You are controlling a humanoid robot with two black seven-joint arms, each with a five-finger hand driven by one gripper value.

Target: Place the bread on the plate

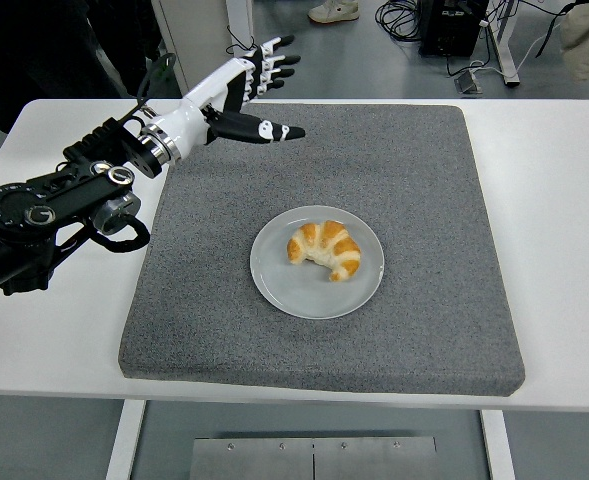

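While the croissant [326,250] lies on the round grey plate [274,285] near the middle of the grey mat [424,300], the left robot hand [242,95] hangs above the mat's far left corner, well apart from both. Its fingers [274,58] are spread wide and the thumb juts right; it holds nothing. The mat covers most of the white desk [564,250]. Beyond the far edge are a grey floor, black cables [402,18] and a person's shoe [334,11].
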